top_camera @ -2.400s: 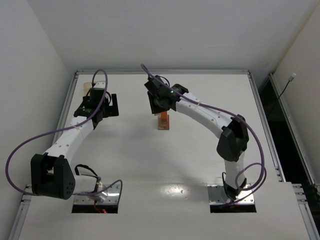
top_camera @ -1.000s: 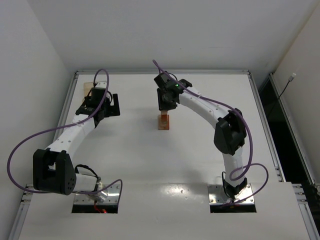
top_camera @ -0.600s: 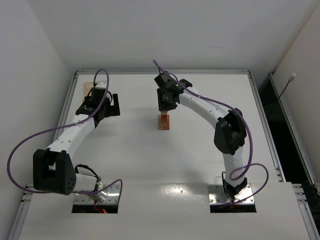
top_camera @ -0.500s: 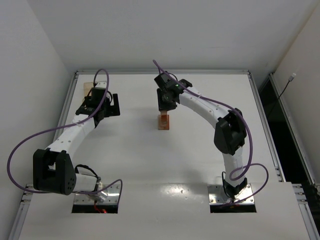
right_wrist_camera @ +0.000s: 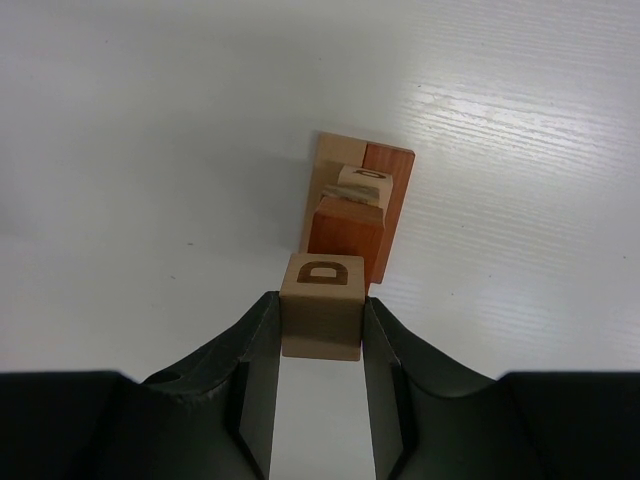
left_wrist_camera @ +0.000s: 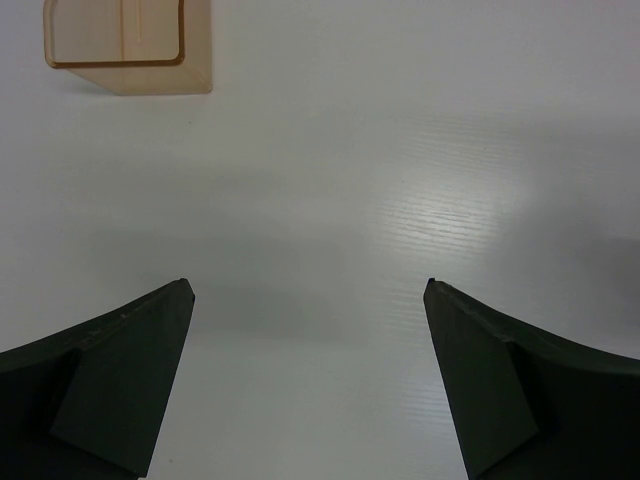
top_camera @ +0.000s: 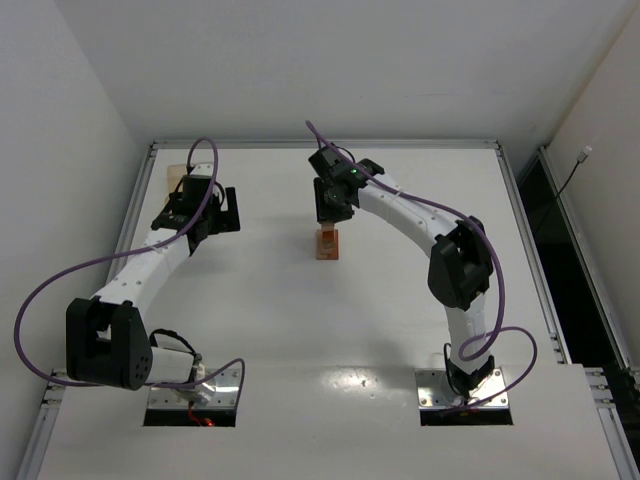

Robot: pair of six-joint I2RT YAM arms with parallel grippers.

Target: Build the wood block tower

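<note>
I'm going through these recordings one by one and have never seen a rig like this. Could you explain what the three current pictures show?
The machine is two white robot arms, a left arm and a right arm, bolted at the near edge of a white table. The wide picture comes from a fixed camera above and behind them. The other two come from a small camera on each wrist, looking out past that arm's own dark fingers. The left gripper is open over bare table with nothing between its fingers, and a deep, open-topped tan box lies beyond it. The right gripper is shut on a tan cube marked with a dark D. Just past the cube stands the tower, a short stack of tan and reddish-brown blocks. I cannot tell whether the cube touches the stack.
</note>
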